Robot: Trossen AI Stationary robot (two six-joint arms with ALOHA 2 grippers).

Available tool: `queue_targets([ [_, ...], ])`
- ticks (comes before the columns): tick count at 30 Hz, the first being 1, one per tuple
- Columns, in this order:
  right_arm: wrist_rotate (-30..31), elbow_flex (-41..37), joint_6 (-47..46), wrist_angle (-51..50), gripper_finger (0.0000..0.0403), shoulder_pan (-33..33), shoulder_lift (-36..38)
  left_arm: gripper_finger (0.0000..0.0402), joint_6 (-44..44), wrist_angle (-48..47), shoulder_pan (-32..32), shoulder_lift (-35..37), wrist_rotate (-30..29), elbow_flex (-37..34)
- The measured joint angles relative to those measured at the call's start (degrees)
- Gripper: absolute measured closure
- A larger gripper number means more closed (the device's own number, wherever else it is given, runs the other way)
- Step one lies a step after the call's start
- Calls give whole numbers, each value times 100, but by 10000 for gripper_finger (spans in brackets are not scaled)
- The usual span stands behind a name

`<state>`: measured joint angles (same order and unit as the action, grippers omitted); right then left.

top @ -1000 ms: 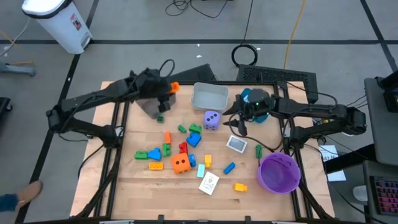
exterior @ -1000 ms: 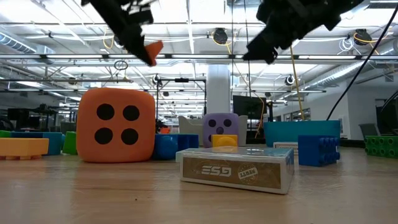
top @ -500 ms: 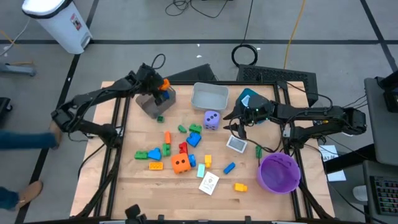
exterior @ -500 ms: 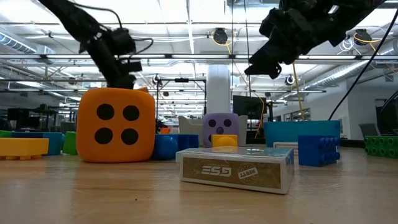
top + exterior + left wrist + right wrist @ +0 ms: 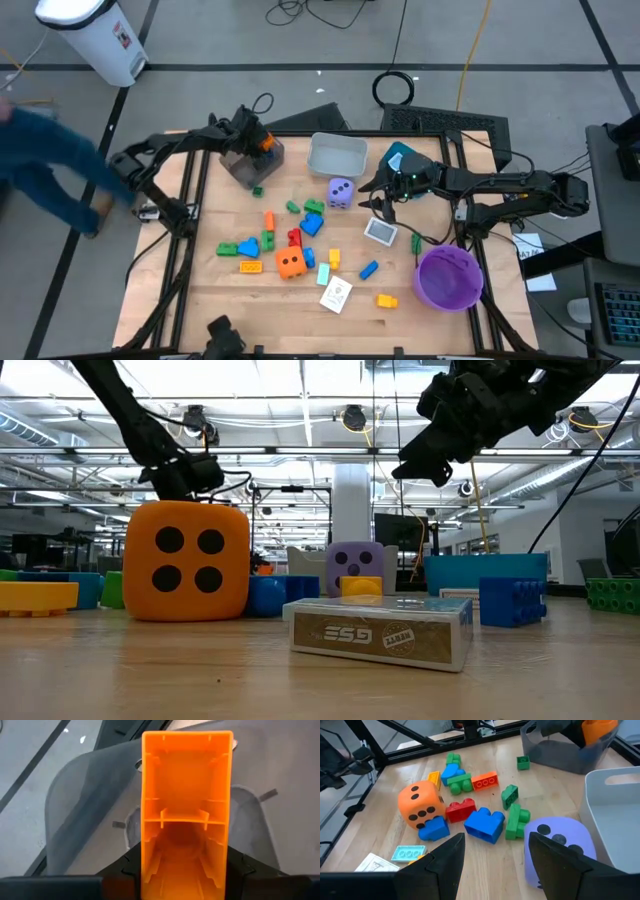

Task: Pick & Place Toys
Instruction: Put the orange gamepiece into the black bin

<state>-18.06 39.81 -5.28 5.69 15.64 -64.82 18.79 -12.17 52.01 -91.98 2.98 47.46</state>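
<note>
Holding an orange block (image 5: 187,810) in my left gripper (image 5: 258,141) over the grey bin (image 5: 245,165), I judged lowering before releasing wisest; my right gripper (image 5: 492,860) hung open near the purple die (image 5: 560,847).

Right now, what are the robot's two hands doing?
Left gripper: shut on an orange block over the grey bin.
Right gripper: open, holding nothing.

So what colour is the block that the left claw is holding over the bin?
Orange block; clearest in the left wrist view.
</note>
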Motion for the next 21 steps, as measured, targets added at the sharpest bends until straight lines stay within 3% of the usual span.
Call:
queue_targets([
  [6,-2,0,11,-7,191,0,0,256,5,68,138,-42,-110,4],
  [14,-2,0,13,-10,190,0,0,200,-115,77,197,-47,-213,4],
  [21,-2,0,27,-10,190,0,0,190,-257,195,156,-53,-209,80],
])
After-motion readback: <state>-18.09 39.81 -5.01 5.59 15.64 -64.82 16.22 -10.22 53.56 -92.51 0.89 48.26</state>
